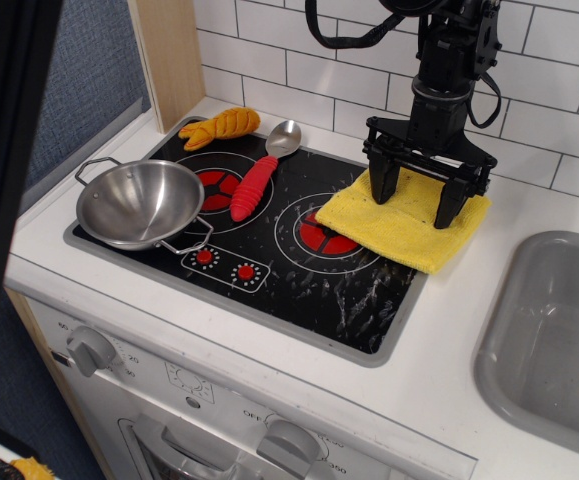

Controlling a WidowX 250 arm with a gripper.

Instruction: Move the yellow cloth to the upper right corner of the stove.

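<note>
The yellow cloth (401, 220) lies flat at the back right of the black stove (269, 250), its right edge hanging over the grey rim onto the white counter. My gripper (416, 203) stands upright on the cloth with its jaws spread wide, one finger (382, 185) near the cloth's left side and the other near its right side. The fingertips press on or rest at the cloth's top surface; nothing is pinched between them.
A steel pan (140, 203) sits on the stove's front left. A metal spoon (283, 137) with a red handle and an orange-yellow plush toy (220, 125) lie at the back left. A grey sink (559, 340) is at the right. A tiled wall stands behind.
</note>
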